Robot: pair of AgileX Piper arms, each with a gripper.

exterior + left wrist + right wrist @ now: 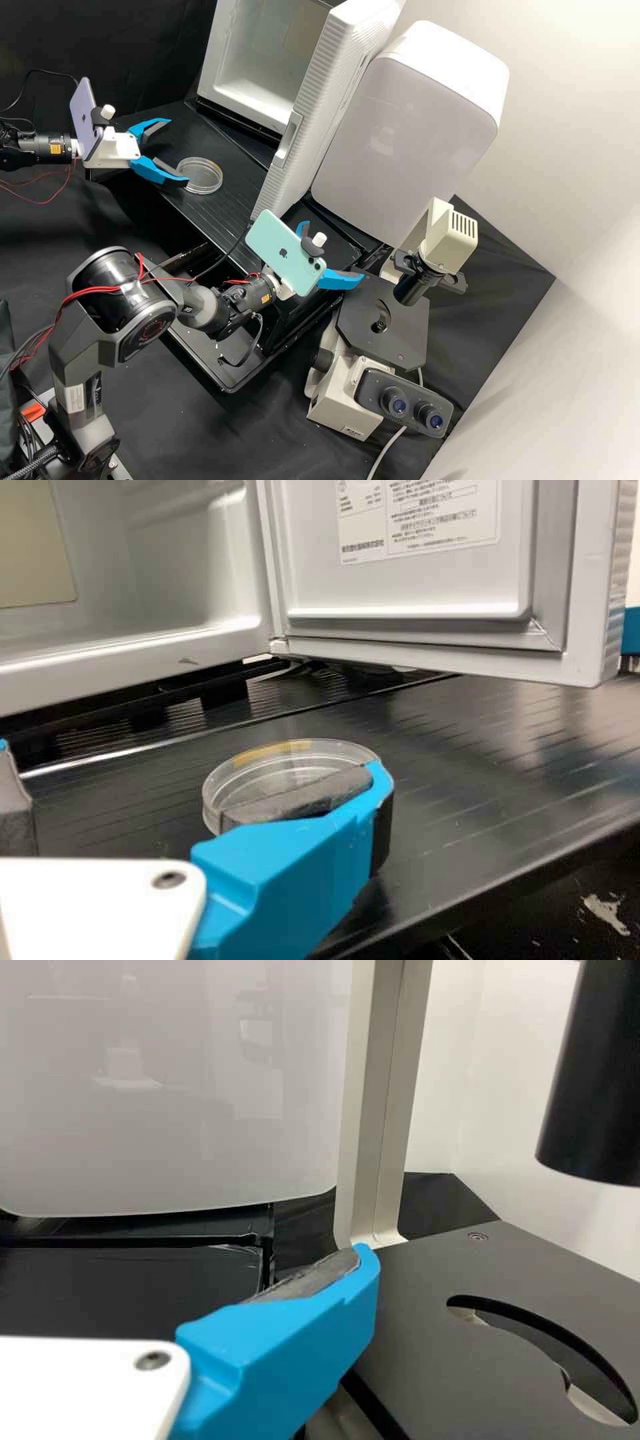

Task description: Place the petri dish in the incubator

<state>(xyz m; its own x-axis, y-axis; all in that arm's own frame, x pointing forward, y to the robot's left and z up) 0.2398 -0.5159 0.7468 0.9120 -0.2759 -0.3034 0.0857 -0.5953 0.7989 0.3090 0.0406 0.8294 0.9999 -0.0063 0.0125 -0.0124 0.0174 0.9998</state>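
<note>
Hanging over the black stage of the microscope [381, 319] at the near end, the right claw [333, 257] is carrying nothing, and its fingers are looking spread, though one is tucking behind the wrist-mounted phone and is hard to make out. Moving farther up the ribbed black table [220, 210], the left claw [177, 150] is gaping wide right at the petri dish [202, 175], which is lying flat on the table in front of the incubator [263, 60]. One blue finger [300, 850] is sitting along the dish's near rim; whether it is touching or just beside, I'm not able to say. So I'm reading this as the pick-up step, with the grasp not yet made. The next move is calling for the claw to straddle the dish so both pads are meeting its low wall, then close gently and lift. Beyond it, the incubator door [320, 100] is standing open, so the way in is looking clear. The chamber's top is being cut off, and any shelf inside is hard to pick out.
</note>
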